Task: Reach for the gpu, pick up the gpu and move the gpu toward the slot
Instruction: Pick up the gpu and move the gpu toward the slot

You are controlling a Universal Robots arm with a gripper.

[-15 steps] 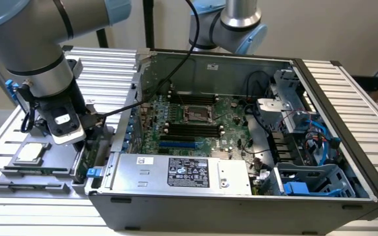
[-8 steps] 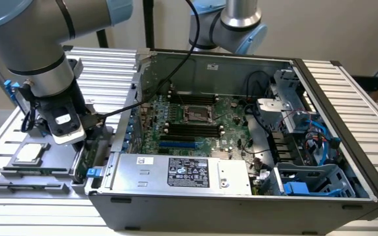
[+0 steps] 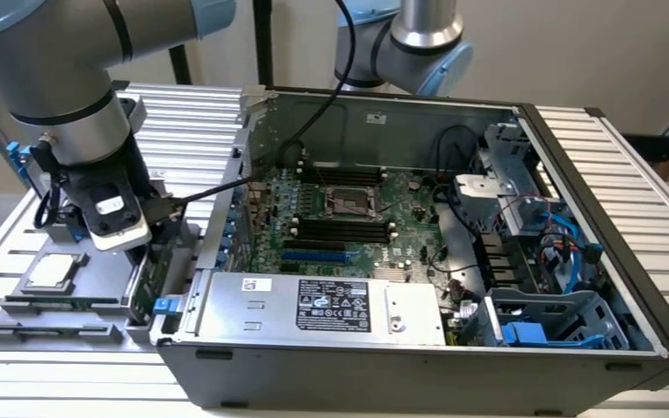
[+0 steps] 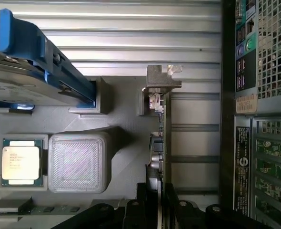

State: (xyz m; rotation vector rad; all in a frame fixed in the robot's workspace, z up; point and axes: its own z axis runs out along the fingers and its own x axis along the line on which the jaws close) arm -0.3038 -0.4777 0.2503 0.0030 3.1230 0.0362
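Grey parts tray [image 4: 126, 112] holds the gpu [image 4: 162, 133] on edge, pincer [image 4: 157, 188] straddling it, grip impossible to tell.

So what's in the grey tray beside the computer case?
A processor chip, a blue-railed hard drive and the gpu standing on edge; whatever lies beneath them is covered.

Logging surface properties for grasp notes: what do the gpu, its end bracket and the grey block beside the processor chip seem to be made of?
The gpu looks like a green circuit board with a matte finish, seen edge-on with small components. Its end bracket is bare silver metal, possibly steel, judging by its bright sheen. The grey block is probably matte 3D-printed plastic, given its fine layered lines.
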